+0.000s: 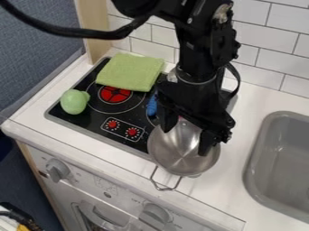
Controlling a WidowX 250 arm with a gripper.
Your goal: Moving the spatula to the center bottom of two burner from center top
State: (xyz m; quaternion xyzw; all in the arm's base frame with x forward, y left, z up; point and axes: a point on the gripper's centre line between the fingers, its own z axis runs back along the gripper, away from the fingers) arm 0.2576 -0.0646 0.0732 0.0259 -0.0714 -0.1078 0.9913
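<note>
Green toy at left on black cooktop. Blue piece, likely spatula, near middle, partly behind arm. Gripper right of it, over metal pan, fingers spread, nothing between. Step judged: pre-grasp. Next: align left over spatula, lower, clamp, then carry frontward.

Black jointed robot arm: upright behind round silver metal pan | black two-finger gripper: hangs down over pan | fingers: spread apart, one over pan's far left, one over its right
</note>
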